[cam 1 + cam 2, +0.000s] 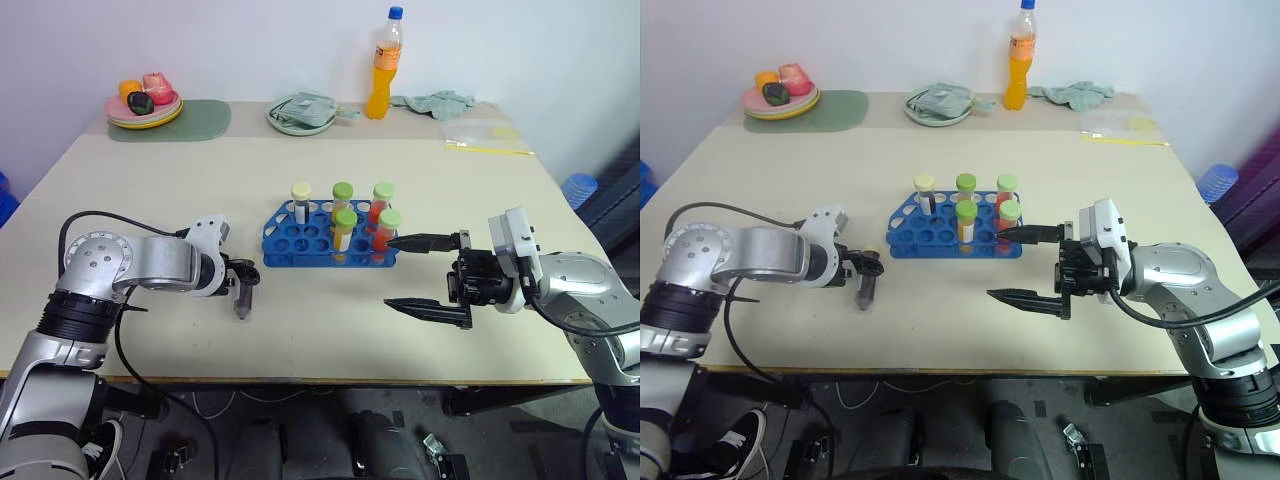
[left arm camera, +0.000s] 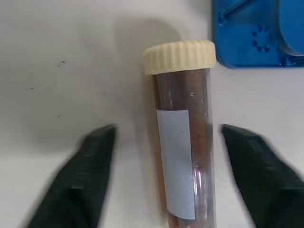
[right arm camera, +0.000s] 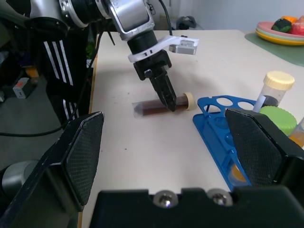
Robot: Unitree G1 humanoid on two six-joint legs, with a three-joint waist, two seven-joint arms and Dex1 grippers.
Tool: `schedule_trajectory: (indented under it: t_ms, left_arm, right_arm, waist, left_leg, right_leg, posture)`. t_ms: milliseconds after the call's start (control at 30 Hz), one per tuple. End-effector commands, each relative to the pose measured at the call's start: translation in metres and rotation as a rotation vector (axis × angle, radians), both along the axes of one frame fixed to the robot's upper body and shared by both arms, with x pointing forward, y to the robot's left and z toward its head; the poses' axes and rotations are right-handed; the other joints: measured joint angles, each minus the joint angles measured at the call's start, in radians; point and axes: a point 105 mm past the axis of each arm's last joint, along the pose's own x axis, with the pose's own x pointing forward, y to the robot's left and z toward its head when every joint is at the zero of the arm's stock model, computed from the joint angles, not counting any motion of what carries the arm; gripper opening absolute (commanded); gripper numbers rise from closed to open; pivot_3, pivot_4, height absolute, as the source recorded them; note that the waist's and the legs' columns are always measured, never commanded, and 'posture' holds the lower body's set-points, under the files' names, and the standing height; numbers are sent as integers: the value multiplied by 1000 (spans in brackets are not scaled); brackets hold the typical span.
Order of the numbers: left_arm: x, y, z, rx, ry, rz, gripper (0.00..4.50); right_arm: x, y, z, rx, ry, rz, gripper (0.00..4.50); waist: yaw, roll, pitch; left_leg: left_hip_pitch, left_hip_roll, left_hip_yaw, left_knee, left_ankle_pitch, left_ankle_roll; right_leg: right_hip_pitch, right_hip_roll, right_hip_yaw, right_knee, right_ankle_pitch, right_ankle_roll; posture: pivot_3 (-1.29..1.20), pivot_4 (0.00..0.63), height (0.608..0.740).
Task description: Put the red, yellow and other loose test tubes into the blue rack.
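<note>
Brown tube lying loose on table, left claw straddling it.
Table (image 1: 150, 180), blue rack (image 1: 285, 248) close beside; brown tube (image 2: 183, 156) light, rigid, slick, likely breakable: grip mid-barrel. Left claw (image 2: 175, 175) partly spread, ungripped; right claw (image 1: 425, 275) wide, empty.

Beige table (image 1: 150, 330) before white wall (image 1: 240, 40)

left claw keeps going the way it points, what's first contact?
Most likely the brown tube with the cream cap, lying flat on the table. The left claw points down at it, open, one finger each side. Past it, just tabletop.
</note>
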Motion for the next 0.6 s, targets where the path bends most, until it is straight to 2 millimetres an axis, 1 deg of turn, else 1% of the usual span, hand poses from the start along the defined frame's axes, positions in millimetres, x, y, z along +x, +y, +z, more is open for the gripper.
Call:
schedule_trajectory:
  t_ms: [33, 100, 133, 233, 300, 367, 433, 500, 567, 600]
  left_arm:
    - [0, -3, -1, -12, 3, -1, 1797]
    - [0, -2, 0, -11, 0, 10, 931]
    - [1, 0, 0, -9, -1, 21, 771]
    - [1, 9, 1, 0, -11, 70, 768]
    - [-1, 19, 11, 14, -77, 129, 768]
    - [-7, 34, 23, 50, -151, 200, 768]
    - [-10, 44, 29, 70, -202, 256, 768]
    - [-5, 49, 47, 148, -361, 208, 768]
    - [-1, 56, 62, 207, -531, 209, 768]
    - [0, 56, 67, 261, -607, 174, 768]
  right_arm:
    - [-4, 3, 7, 3, -43, 12, 4500]
    - [-3, 3, 7, 3, -45, 10, 4500]
    - [-3, 3, 7, 2, -46, 9, 4500]
    - [-4, 3, 8, 1, -48, 9, 4500]
    - [-4, 2, 8, 0, -49, 0, 4500]
    - [-4, 1, 7, 0, -50, -11, 4500]
    - [-4, -1, 7, 1, -50, -15, 4500]
    - [-4, -1, 7, 8, -52, -26, 4500]
    - [-2, 0, 8, 28, -51, -45, 4500]
    - [-1, 0, 8, 38, -51, -54, 4500]
  waist:
    - [2, 0, 0]
    - [1, 0, 0]
    - [1, 0, 0]
    - [-3, 0, 0]
    - [-7, 0, 0]
    - [-17, 0, 0]
    - [-24, -1, 0]
    - [-21, -1, 1]
    - [-17, -1, 1]
    - [-18, -1, 1]
  left_leg:
    - [0, 0, 0, 0, 0, 0]
    - [0, 0, 0, 0, 0, 0]
    - [0, 0, 0, 0, 0, 0]
    - [0, 0, 0, 0, 0, 0]
    - [0, 0, 0, 0, 0, 0]
    - [0, 1, 0, 0, 0, 0]
    - [0, 2, -1, -1, 0, -1]
    - [0, 2, 0, -1, 1, -2]
    - [0, 1, 0, -1, 2, -4]
    - [0, 1, 0, -1, 2, -4]
  right_leg:
    - [0, 0, 0, 0, 0, 0]
    - [0, 0, 0, 0, 0, 0]
    - [0, 0, 0, 0, 0, 0]
    - [0, 0, 0, 0, 0, 0]
    - [0, 0, 0, 0, 0, 0]
    - [-1, 0, 0, 0, 0, 0]
    - [-1, 1, 0, 1, 0, 0]
    - [-1, 1, 0, 1, 0, 0]
    - [-1, 1, 0, 0, 0, -1]
    - [-1, 1, 0, -1, 0, -1]
  posture:
    - [0, 150, 740]
    - [0, 150, 740]
    - [0, 150, 740]
    - [0, 150, 740]
    - [0, 150, 740]
    - [0, 150, 740]
    - [0, 150, 740]
    - [0, 150, 740]
    - [0, 150, 740]
    - [0, 150, 740]
